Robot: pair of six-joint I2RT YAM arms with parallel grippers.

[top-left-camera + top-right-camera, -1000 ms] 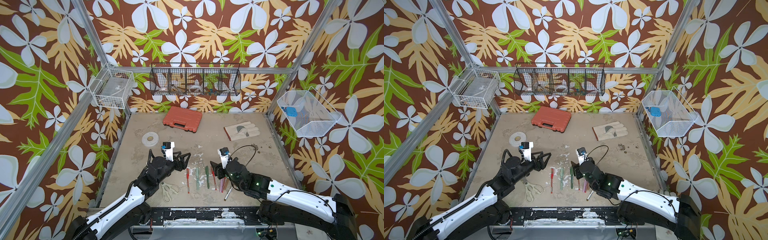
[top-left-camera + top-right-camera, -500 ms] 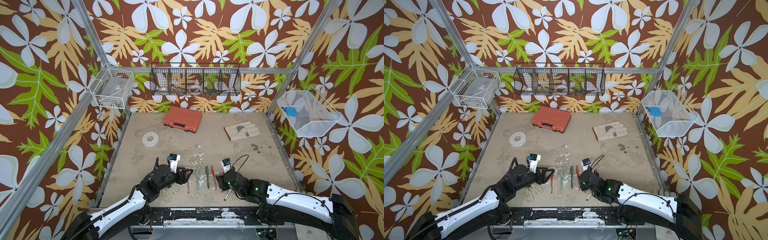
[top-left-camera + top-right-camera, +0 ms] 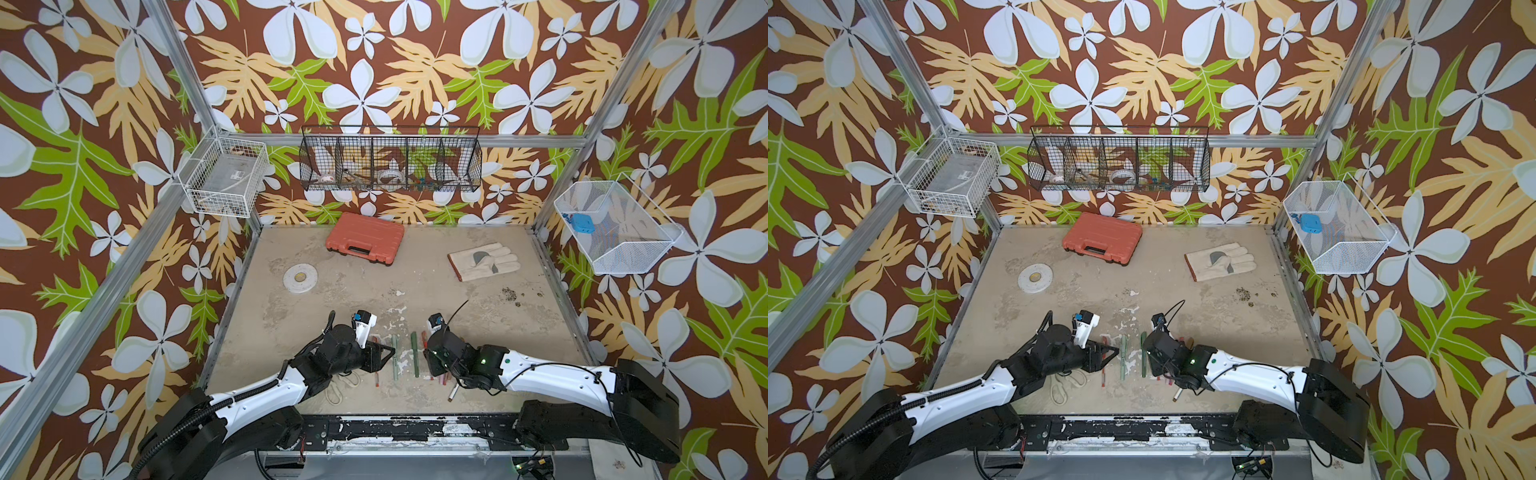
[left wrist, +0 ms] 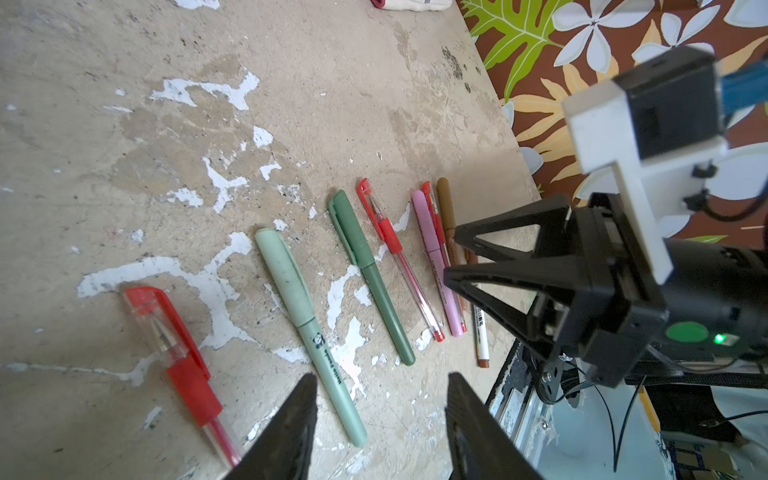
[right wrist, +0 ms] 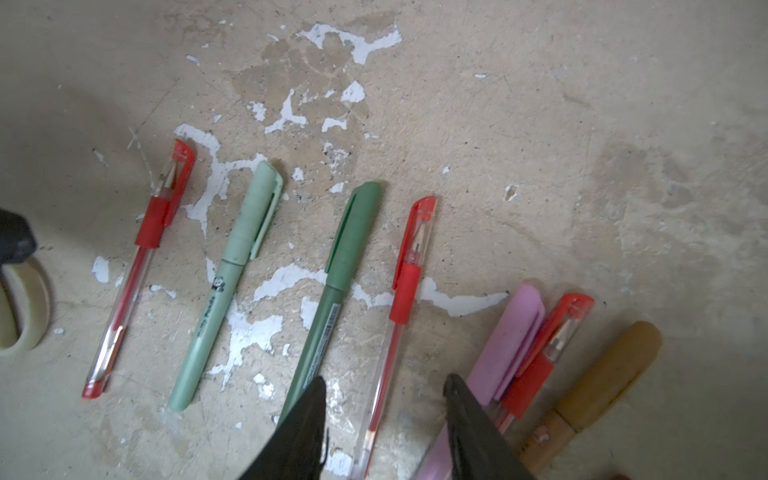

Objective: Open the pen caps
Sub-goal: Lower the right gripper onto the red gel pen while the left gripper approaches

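Note:
Several capped pens lie side by side near the table's front. In the right wrist view their pen caps are red (image 5: 172, 183), pale green (image 5: 255, 212), dark green (image 5: 357, 232), red (image 5: 415, 245), pink (image 5: 511, 336), red (image 5: 557, 332) and brown (image 5: 611, 374). All caps sit on their pens. My right gripper (image 5: 384, 384) is open, low over the row, its fingers straddling the middle red pen's clear barrel without touching it. My left gripper (image 4: 380, 382) is open too. The pale green pen's (image 4: 328, 357) tail end lies between its fingers, ungripped. Both top views show the left gripper (image 3: 384, 357) and right gripper (image 3: 428, 357) facing each other.
White-handled scissors (image 3: 343, 384) lie under the left arm, beside the leftmost red pen. A light marker (image 3: 453, 392) lies under the right arm near the front edge. Farther back are a tape roll (image 3: 300, 278), an orange case (image 3: 365, 237) and a work glove (image 3: 484, 262).
Both grippers have come down and forward to the row of pens, and both pairs of jaws have narrowed. The pens have not moved.

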